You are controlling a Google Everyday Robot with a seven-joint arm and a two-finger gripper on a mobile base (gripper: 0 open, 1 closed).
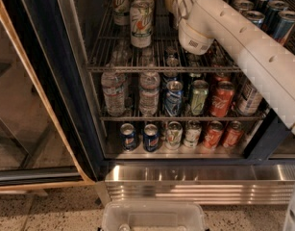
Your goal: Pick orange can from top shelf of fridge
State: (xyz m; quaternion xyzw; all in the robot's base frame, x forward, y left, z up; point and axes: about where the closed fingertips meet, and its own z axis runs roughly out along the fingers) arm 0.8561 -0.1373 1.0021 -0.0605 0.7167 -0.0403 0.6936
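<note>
The fridge (55, 81) stands open in front of me. Its top shelf (137, 69) is a grey wire rack with a metal front rail. My white arm reaches in from the right over this shelf. The gripper (179, 3) is deep at the shelf's back middle, largely hidden behind the wrist. A coppery orange-brown can (169, 0), the orange can, shows as a sliver right at the gripper's left side, mostly hidden. I cannot tell whether the gripper touches it.
Tall white-and-green cans (141, 20) stand left of the gripper on the top shelf. Dark cans (262, 13) crowd the right. Water bottles (113, 93) and red cola cans (220, 99) fill the lower racks. The glass door (22, 105) hangs open left. A clear plastic bin (154, 218) sits below the steel base (195, 184).
</note>
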